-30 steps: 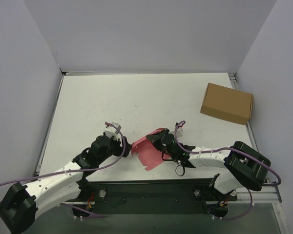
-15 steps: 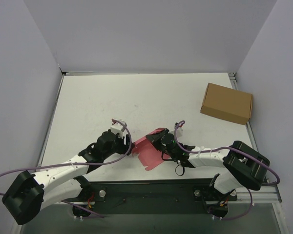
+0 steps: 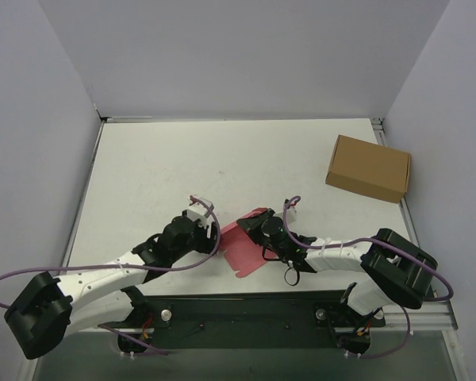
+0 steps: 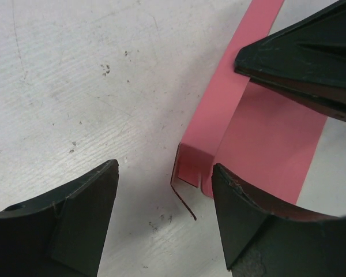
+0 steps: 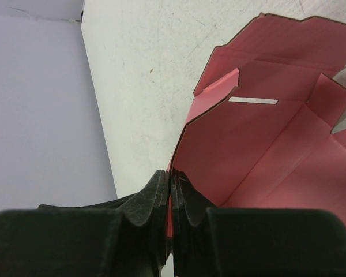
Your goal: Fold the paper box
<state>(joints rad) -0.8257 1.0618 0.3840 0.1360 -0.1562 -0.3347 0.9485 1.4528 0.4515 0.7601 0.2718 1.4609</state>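
Near 6 o'clock edge of white table point(image 3: 182, 159), between the two arms: pink-red paper box point(image 3: 244, 252), a die-cut sheet only partly folded; near panel flat on tabletop, far panels w/ tabs tilted up; narrow slot cut in one raised panel, per right wrist cam. At sheet's 1 o'clock side: right gripper point(image 3: 259, 228), pinched tight on card's edge; fingers point(image 5: 155, 193) pressed together w/ thin card sandwiched between, no gap visible. At sheet's 9 o'clock side: left gripper point(image 4: 164, 173), low over tabletop, spread wide, holding nothing; small upturned corner tab of sheet sitting in the gap, close to right-hand finger in left wrist cam; one finger point(image 4: 242, 213) overlapping sheet's edge, contact hard to tell; other finger point(image 4: 75, 213) over bare table, clear of card. Dark tip of right gripper at 2 o'clock in left wrist cam, over pink strip. Toward table's 2 o'clock corner, well apart from arms: closed brown cardboard box point(image 3: 369, 168), lying flat.
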